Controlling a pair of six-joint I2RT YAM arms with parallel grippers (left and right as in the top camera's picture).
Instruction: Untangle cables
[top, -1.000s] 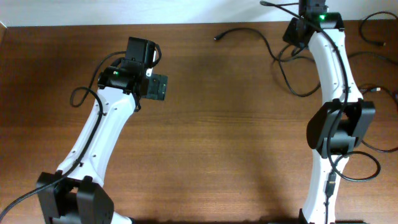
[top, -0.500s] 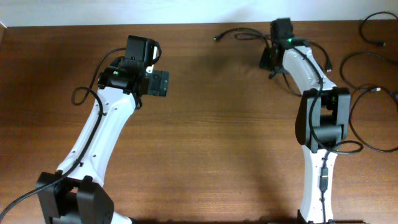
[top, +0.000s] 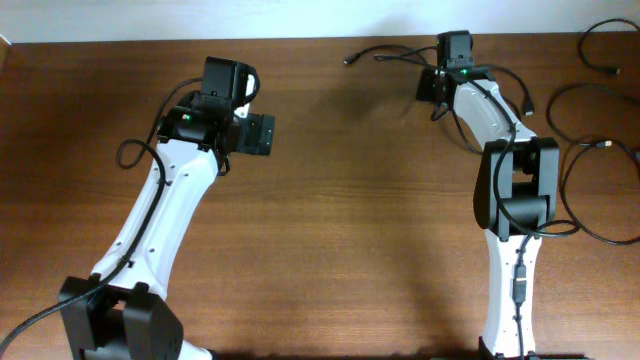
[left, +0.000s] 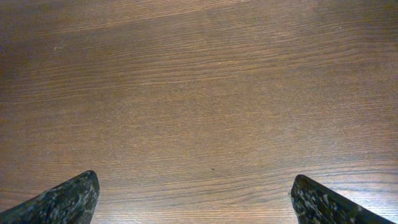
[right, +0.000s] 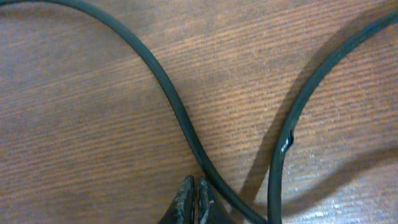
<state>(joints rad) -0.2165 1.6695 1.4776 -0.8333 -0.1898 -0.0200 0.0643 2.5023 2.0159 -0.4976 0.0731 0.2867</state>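
Observation:
A thin black cable (top: 385, 50) with a plug lies at the back of the table and runs to my right gripper (top: 436, 105). In the right wrist view that gripper (right: 194, 186) is shut, low over the wood. One strand of the cable (right: 168, 93) passes just beside its right finger, not between the jaws. A second strand (right: 305, 106) curves further right. More black cables (top: 575, 95) lie in loops at the far right. My left gripper (top: 262, 135) is open and empty over bare wood, its fingers wide apart in the left wrist view (left: 196, 194).
The wooden table (top: 340, 230) ends at a white wall along the back. More cable loops (top: 600, 40) lie at the back right corner. Thick arm wires hang beside both arm bases.
My right arm has swung from the back edge to the left and down, close to the cable at the back. The left arm has barely moved.

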